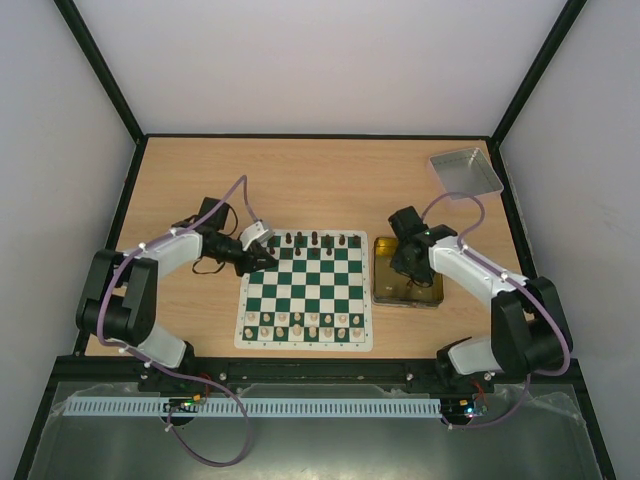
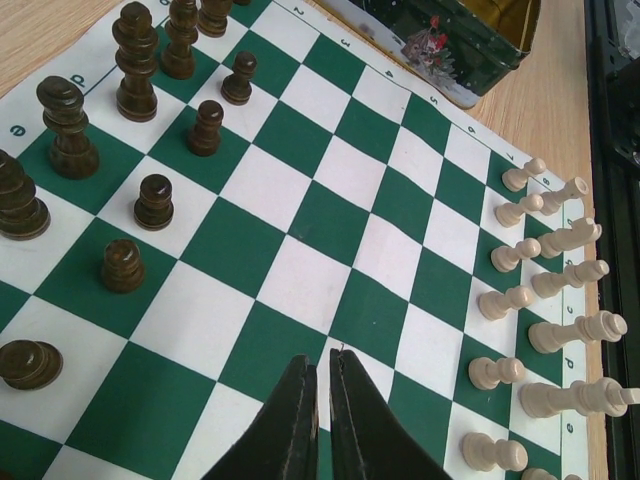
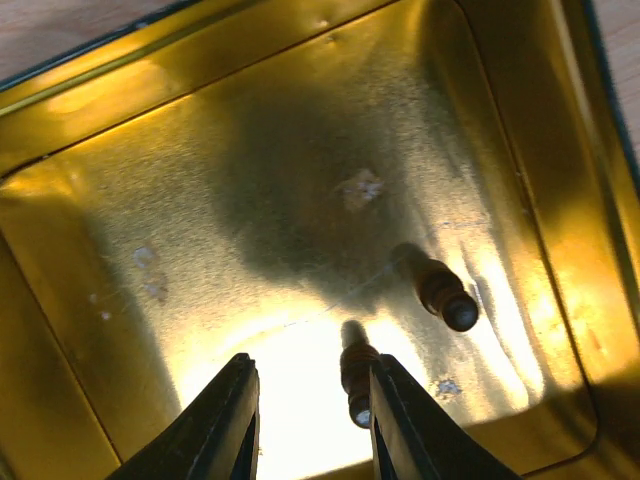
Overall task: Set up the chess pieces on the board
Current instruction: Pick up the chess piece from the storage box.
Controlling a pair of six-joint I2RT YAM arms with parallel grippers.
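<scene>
From above, the chess pieces (image 1: pixel 315 240) on the board (image 1: pixel 305 285) are too small for me to tell one kind from another, and the right arm's wrist covers much of the gold tin (image 1: pixel 425 297). In the left wrist view, the top edge cuts off the farthest dark pieces (image 2: pixel 183 40), the row of pale pieces (image 2: pixel 565 332) runs off the bottom, and only the fingertips of the left gripper (image 2: pixel 322 357) show. Inside the tin, glare washes out the floor. A dark piece (image 3: pixel 357 385) lies just beside one finger of the right gripper (image 3: pixel 312 365). Touching or not, I can't tell.
</scene>
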